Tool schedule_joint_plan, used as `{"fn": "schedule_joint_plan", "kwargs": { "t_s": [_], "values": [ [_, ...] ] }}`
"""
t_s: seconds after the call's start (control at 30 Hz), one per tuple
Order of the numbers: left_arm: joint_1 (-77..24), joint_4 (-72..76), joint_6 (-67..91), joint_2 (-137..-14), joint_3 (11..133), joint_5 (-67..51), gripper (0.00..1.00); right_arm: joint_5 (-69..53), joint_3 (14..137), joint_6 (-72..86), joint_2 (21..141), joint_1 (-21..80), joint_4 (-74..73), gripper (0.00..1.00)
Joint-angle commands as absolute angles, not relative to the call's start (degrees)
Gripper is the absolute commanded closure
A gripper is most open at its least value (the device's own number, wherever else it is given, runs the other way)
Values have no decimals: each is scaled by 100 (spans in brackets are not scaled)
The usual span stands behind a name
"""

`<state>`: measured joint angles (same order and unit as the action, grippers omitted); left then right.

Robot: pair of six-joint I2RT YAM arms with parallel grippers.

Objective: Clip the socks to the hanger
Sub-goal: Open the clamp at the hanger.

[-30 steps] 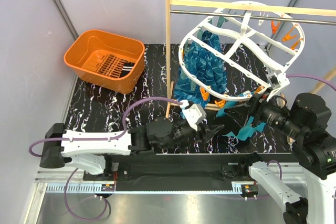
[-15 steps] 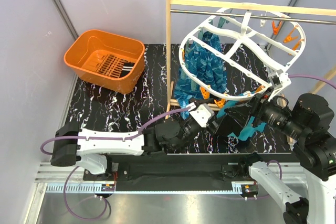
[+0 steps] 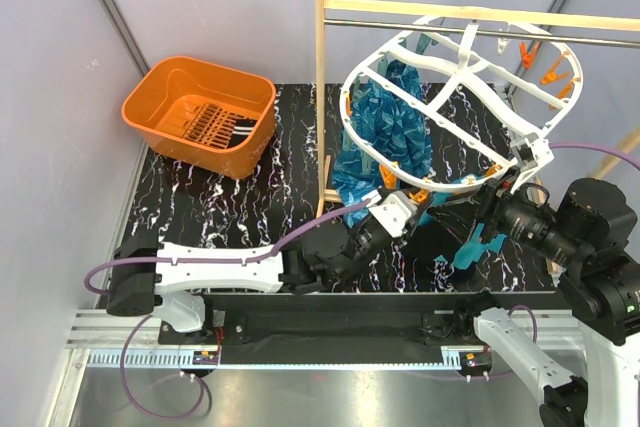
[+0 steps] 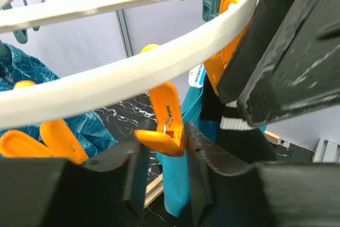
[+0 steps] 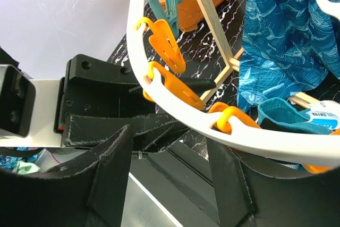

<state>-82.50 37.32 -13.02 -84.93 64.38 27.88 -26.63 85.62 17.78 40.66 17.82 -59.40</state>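
Observation:
The white oval hanger (image 3: 348,107) hangs tilted from the rack, with orange clips along its low rim. My left gripper (image 3: 403,209) reaches up to that rim. In the left wrist view its open jaws (image 4: 162,144) stand on both sides of one orange clip (image 4: 166,110), the right finger touching it. A black sock (image 4: 239,136) with a white stripe hangs just right of the clip, under the right gripper's fingers; what holds it is hidden. My right gripper (image 3: 487,209) is open (image 5: 170,136), with the rim (image 5: 175,115) just past its fingertips.
A blue patterned cloth (image 3: 395,122) and a teal cloth (image 3: 480,247) hang from the hanger. The wooden rack's post (image 3: 320,97) stands just left of them. An orange basket (image 3: 200,112) sits at the far left with a dark striped patch inside.
My left arm has moved slightly right and up, bringing its gripper closer to the orange clips on the rim. The right arm has hardly moved.

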Motion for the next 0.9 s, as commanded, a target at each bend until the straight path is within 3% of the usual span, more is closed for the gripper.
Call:
{"fn": "schedule_joint_plan", "kwargs": {
  "t_s": [0.0,0.17,0.37,0.53,0.87],
  "values": [
    [-8235,3789,-1143,-8482,6890,2654,69,-2698,8631,1793,4166,1758,-5616,37],
    [-8235,2831,-844,-8429,7215,2549,88,-2663,8569,1828,4263,1758,-5555,38],
    [-8227,1531,-282,-8437,7795,2373,100,-2611,8639,1881,4377,1767,-5449,38],
    [-8244,809,130,-8411,8033,1978,100,-2426,8736,1890,4447,1758,-5432,37],
    [-8244,773,158,-8279,7884,1600,100,-2355,8798,2021,4544,1758,-5230,38]
  ]
}}
